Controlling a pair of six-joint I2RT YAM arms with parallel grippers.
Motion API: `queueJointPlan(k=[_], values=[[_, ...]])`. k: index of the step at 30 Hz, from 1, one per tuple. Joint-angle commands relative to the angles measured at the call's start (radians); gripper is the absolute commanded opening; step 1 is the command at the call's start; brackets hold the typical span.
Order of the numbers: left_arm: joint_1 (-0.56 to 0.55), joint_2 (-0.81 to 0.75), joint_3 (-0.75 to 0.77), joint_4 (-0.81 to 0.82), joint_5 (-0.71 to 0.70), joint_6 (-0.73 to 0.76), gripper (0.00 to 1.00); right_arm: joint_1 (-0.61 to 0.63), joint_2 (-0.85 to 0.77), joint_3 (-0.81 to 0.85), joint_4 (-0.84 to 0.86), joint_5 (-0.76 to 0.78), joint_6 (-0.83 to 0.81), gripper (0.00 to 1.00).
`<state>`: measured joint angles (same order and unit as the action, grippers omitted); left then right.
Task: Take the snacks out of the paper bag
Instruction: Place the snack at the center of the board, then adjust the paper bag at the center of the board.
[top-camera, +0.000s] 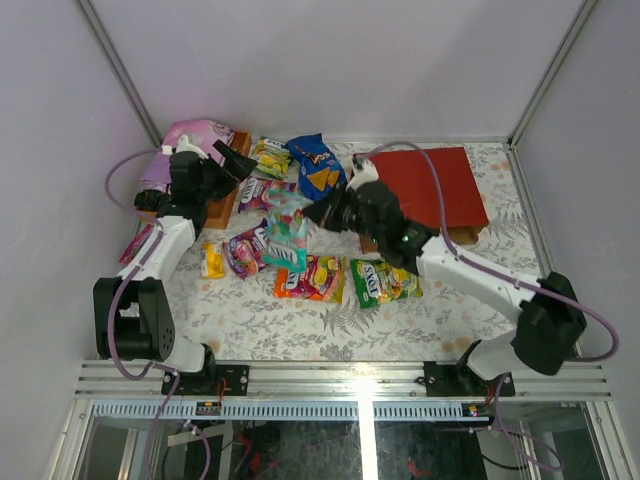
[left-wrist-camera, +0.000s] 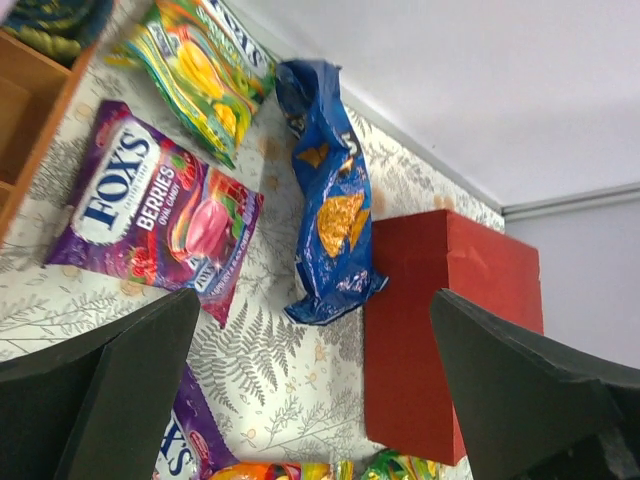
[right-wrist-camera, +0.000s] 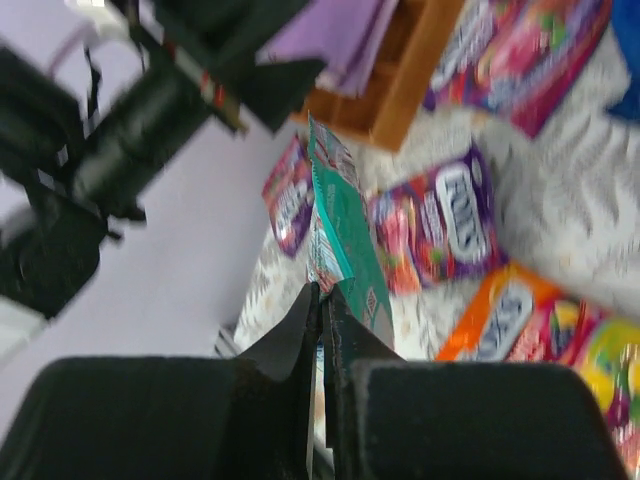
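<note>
The right gripper (right-wrist-camera: 322, 300) pinches a teal packet (right-wrist-camera: 345, 220); the left gripper (left-wrist-camera: 315, 305) gapes empty facing a blue chip bag.

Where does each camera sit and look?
Top external: overhead, looking down on the left arm, right arm and table.
Left wrist: on the left arm, facing the chip bag and paper bag; open left gripper shows.
Right wrist: on the right arm, facing its right gripper shut on a teal packet.
Shared: top and left wrist both see the chip bag.
</note>
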<state>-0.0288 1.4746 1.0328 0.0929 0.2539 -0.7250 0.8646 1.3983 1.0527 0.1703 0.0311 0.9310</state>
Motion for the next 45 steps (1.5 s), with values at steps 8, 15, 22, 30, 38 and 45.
queueJointPlan(k=[8,15,22,30,38,45], values=[[0.080,-0.065,-0.042,0.015,0.072,-0.007,1.00,-0.236,0.306,0.232,0.143,-0.154,-0.119,0.00],[0.082,-0.068,-0.048,0.021,0.085,-0.012,1.00,-0.371,0.373,0.194,0.068,-0.321,-0.173,0.56],[0.014,-0.073,-0.057,0.043,0.038,0.004,1.00,-0.371,-0.015,0.150,-0.138,-0.071,-0.453,0.98],[-0.229,0.020,0.049,0.004,-0.079,0.063,1.00,-0.371,-0.269,0.159,-0.666,0.333,-0.680,1.00],[-0.284,0.106,0.098,0.039,-0.049,0.036,1.00,-0.372,-0.343,0.032,-0.906,0.408,-0.703,0.95],[-0.292,0.110,0.100,0.033,-0.042,0.041,1.00,-0.372,-0.255,0.001,-0.917,0.490,-0.769,0.95]])
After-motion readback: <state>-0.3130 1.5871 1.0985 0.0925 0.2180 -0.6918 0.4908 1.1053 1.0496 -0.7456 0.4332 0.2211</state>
